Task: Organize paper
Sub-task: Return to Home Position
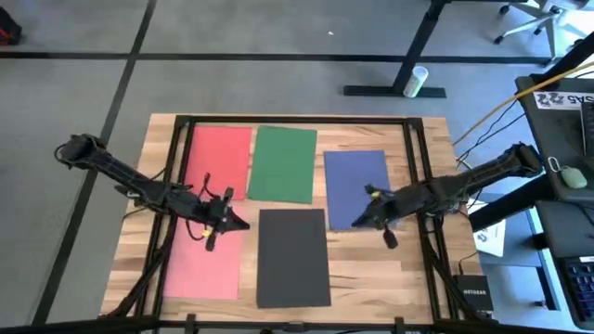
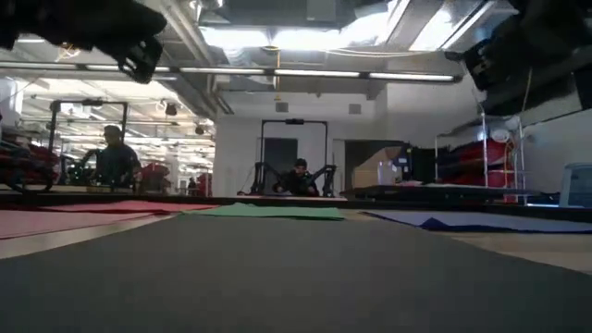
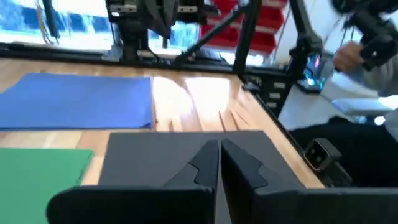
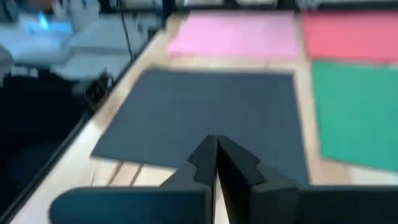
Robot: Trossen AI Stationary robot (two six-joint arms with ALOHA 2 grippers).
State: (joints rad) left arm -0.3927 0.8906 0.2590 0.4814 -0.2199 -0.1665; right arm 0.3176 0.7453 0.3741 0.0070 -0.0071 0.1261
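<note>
Sorting looks abt done, judging by the layout: five colour patches lie apart on the counter (image 1: 380, 274), none overlapping, edges roughly square w/ it. In the high view, red paper (image 1: 221, 160) is at 11 o'clock, green paper (image 1: 283, 164) at 12, blue paper (image 1: 355, 186) at 2, dark grey paper (image 1: 292, 258) at 6 and pink paper (image 1: 202, 267) at 8. Can't tell how many sheets each patch holds, as they're too thin to count, even from the low view. No stray sheet shows, so what's left is prob. only parking the arms. Left claw (image 1: 237, 223) hangs at abt 9 o'clock, over the strip btwn red and pink, fingers pressed together and carrying nothing. Right claw (image 1: 364, 219) hangs at abt 3 o'clock, over the blue paper's near corner, likewise pinched closed and empty. Containers: no tray, bin or folder shows on the counter, and the paper lies straight on the wood. One vessel-like thing is a white cylinder (image 1: 419, 81) on the floor beyond the counter at 1 o'clock; contents can't be told.
</note>
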